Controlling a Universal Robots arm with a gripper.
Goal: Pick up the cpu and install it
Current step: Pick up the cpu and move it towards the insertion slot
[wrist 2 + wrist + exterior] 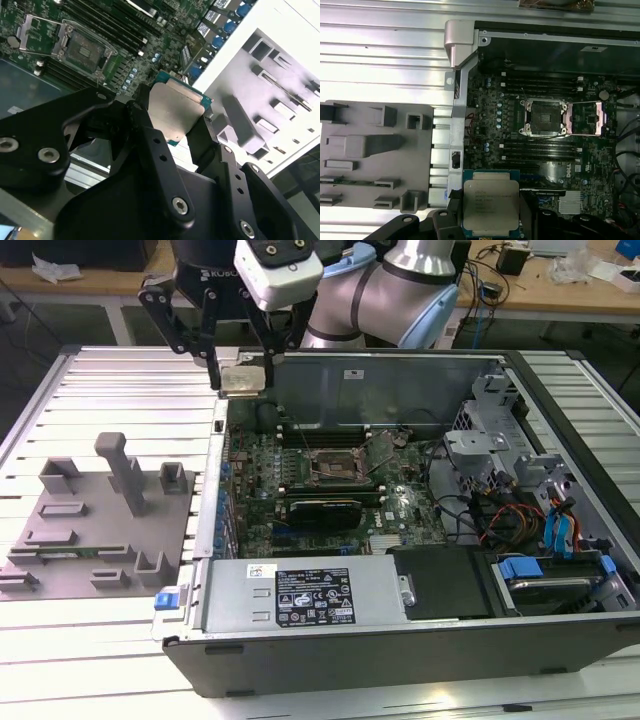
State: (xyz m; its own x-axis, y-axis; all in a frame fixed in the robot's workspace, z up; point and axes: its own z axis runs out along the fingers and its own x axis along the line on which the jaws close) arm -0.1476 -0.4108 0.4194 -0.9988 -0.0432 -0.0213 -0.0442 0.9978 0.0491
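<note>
The end effector (243, 370) pinches the cpu (491, 202) by its edges, above the open computer case's (420, 655) rim, apart from the motherboard socket (335, 468).

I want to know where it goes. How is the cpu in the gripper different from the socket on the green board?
The cpu has a pale silver top; the socket is dark in the middle. The cpu is held up by the gripper; the socket sits on the board. The cpu is a plain flat plate; the socket has a metal frame, swung open. Both are square.
</note>
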